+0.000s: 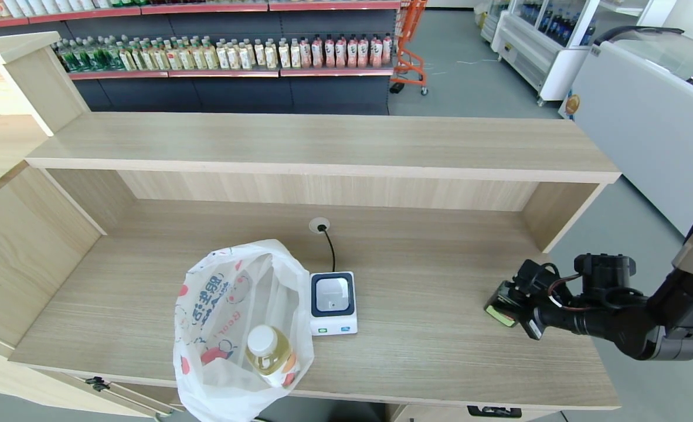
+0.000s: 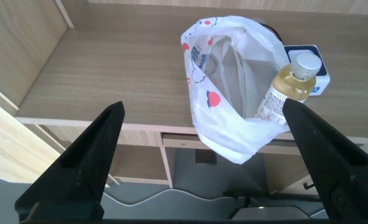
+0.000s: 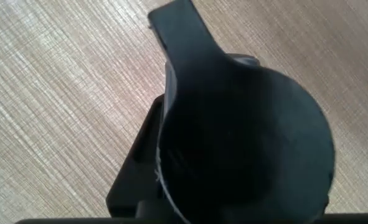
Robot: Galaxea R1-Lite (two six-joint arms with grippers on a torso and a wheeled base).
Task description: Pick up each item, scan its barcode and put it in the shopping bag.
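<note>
A white shopping bag (image 1: 223,316) (image 2: 227,81) with red prints stands open at the counter's front edge. Inside it leans a bottle (image 1: 270,351) (image 2: 286,87) of yellow drink with a white cap. The white barcode scanner (image 1: 333,302) (image 2: 308,62) lies flat just right of the bag, screen up. My left gripper (image 2: 203,109) hangs open in front of the counter edge, facing the bag, with nothing between its fingers (image 2: 84,168). Over the right end of the counter, my right gripper (image 1: 502,308) is shut on a dark round container (image 3: 246,143) with a green label.
The wooden counter (image 1: 428,293) has a raised back ledge (image 1: 323,143) and side walls. A black cable (image 1: 329,249) runs from the scanner to a hole in the top. Free room lies between the scanner and the right gripper. Shelves of bottles (image 1: 223,53) and freezers (image 1: 645,105) stand behind.
</note>
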